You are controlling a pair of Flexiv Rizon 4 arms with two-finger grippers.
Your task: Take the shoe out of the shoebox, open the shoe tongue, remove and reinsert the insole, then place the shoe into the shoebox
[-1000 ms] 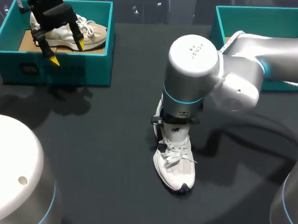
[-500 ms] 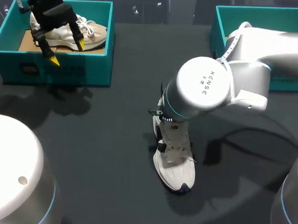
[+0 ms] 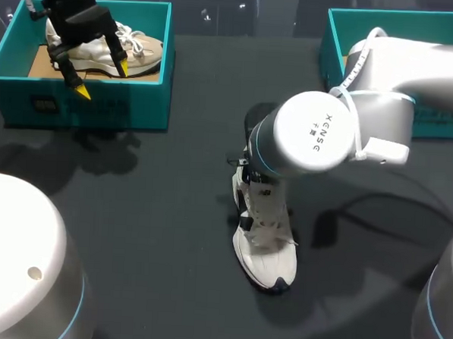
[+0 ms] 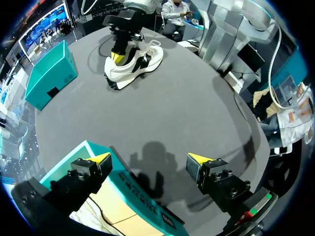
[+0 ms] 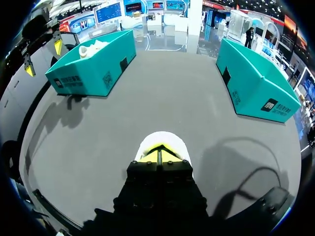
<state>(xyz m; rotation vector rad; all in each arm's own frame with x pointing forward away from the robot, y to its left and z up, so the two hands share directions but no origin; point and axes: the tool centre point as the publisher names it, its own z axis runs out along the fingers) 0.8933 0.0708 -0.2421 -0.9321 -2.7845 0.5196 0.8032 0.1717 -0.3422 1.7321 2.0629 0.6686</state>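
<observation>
Swung round over the white shoe [image 3: 264, 251], my right fingers [image 5: 150, 156] sit together at its mouth; shoe lies on the worktop [image 3: 171, 212], well apart from the teal shoebox [image 3: 101, 106], above which left fingers [image 4: 101, 160] hang apart. Insole work, reboxing likely remain.

Silver-white right arm [image 3: 383, 79], cyan joint rings [image 3: 259, 157], white cable [image 3: 356, 55]; black left claw [image 3: 102, 79], yellow tips [image 3: 82, 92].
</observation>
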